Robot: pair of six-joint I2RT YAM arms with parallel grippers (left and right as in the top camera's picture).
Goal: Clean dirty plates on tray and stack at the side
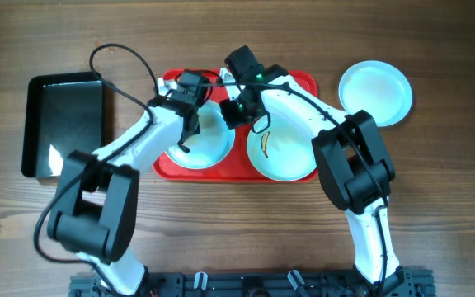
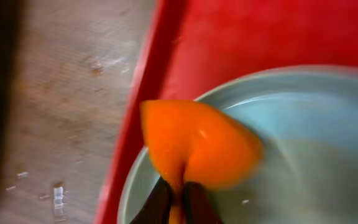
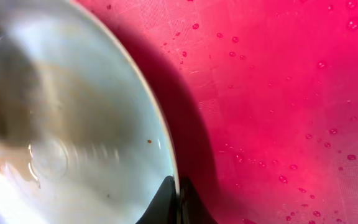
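My left pincer (image 2: 174, 208) is clamped on the orange sponge (image 2: 194, 143) over the plate (image 2: 303, 124); my right pincer (image 3: 178, 202) nips its rim. Flat, light sweeps, so it can't skid.

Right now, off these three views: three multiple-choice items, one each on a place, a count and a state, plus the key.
1. Where does the third plate lie?
A. on top of another plate
B. on the table, right of the red tray
C. left of the red tray

2. How many plates lie on the red tray?
A. one
B. two
C. three

3. What is the left gripper doing?
A. hanging open with nothing in it
B. pinching the tray's rim
C. holding an orange sponge

Key:
1 B: the overhead view shows the third plate on bare wood beside the tray.
2 B: the left plate and the right plate sit side by side on it.
3 C: the left wrist view shows its fingers closed on the sponge, over the left plate.
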